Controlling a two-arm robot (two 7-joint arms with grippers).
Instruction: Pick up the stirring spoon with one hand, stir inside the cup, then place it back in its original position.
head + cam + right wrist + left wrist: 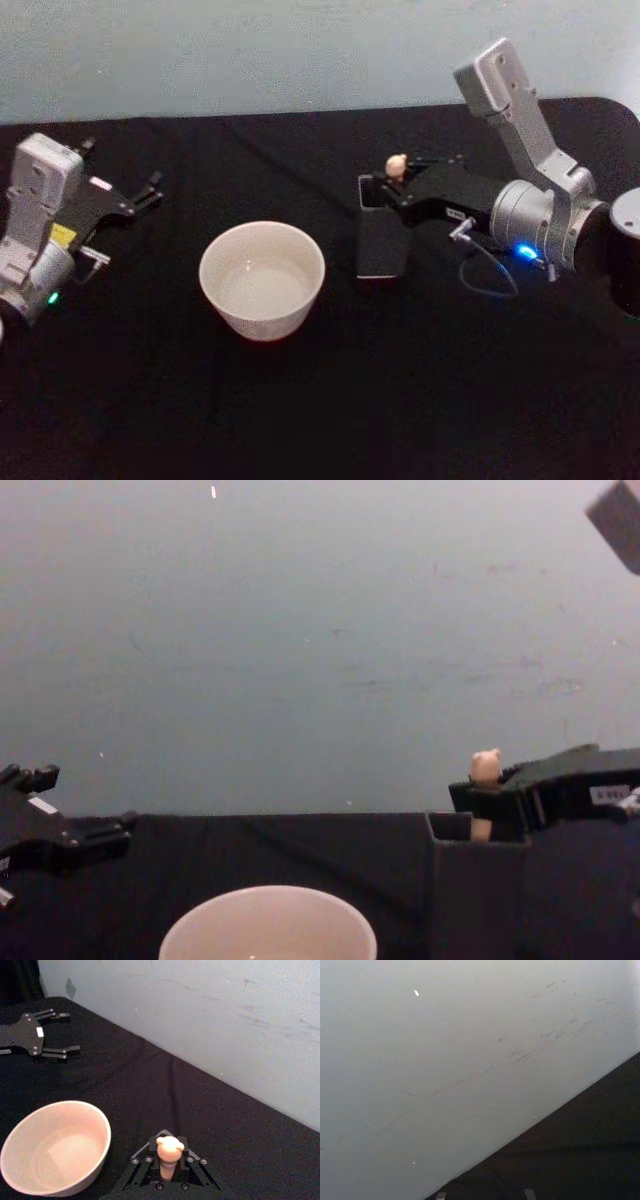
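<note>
One stirring spoon [169,1152] is clamped at its beige handle by the right gripper [167,1167], above one dark holder [381,240]. One cup [262,279] is seen. The left gripper [148,192] is parked, fingers spread.

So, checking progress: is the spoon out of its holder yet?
No. The stirring spoon stands upright in the dark holder, right gripper around its handle.

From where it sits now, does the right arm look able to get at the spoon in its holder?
Probably yes. The right gripper is already at the spoon, its fingers on either side of the handle just under the bear head, above the holder. Nothing lies in the way; the cup stands off to the side.
</note>
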